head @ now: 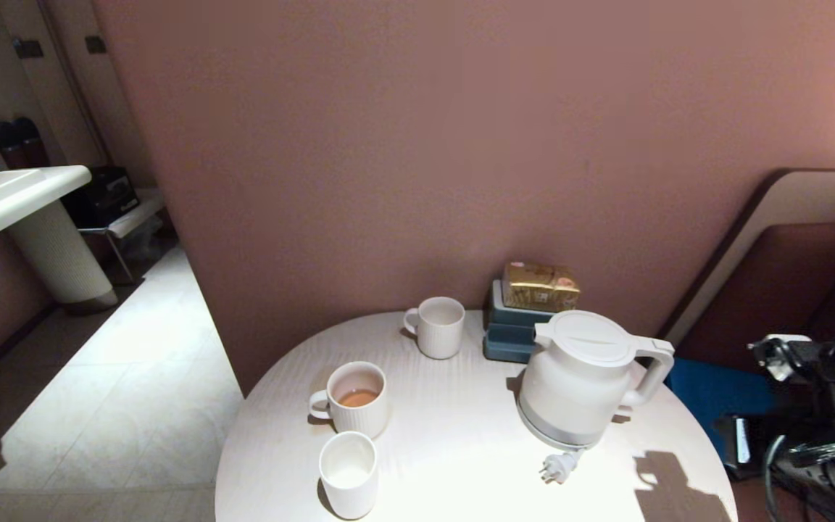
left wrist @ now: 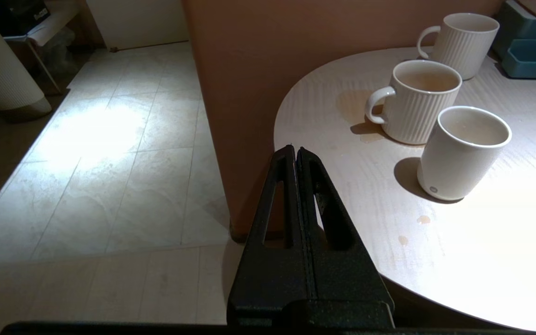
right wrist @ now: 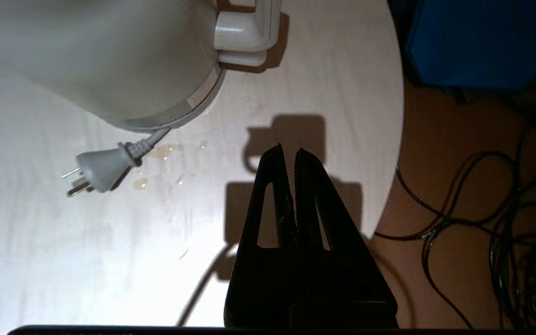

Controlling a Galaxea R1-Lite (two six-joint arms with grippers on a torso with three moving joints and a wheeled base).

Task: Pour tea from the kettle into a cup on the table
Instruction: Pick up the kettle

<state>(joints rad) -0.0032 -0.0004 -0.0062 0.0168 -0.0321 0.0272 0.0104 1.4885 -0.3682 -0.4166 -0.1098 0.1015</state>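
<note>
Beyond the tips of the right gripper (right wrist: 289, 153), whose fingers are pressing together over the table (right wrist: 40, 260), the kettle (right wrist: 100, 60) is standing upright, its plug (right wrist: 98, 170) lying nearer. Past the left gripper (left wrist: 295, 151), fingers likewise pressing together, the cup (left wrist: 463, 153) is sitting on the table.

No wording can be read anywhere in these views. The cup (left wrist: 463, 151) carries a small round grey mark low on its side, near the base, seen from the left wrist; it is too small to make out as a logo or letters. The gold packet (head: 540, 286) on top of the blue boxes (head: 513, 330) shows a darker patch of print on its face, but no characters can be told. The dark box (head: 101, 194) under the basin has a pale label that is illegible.
</note>
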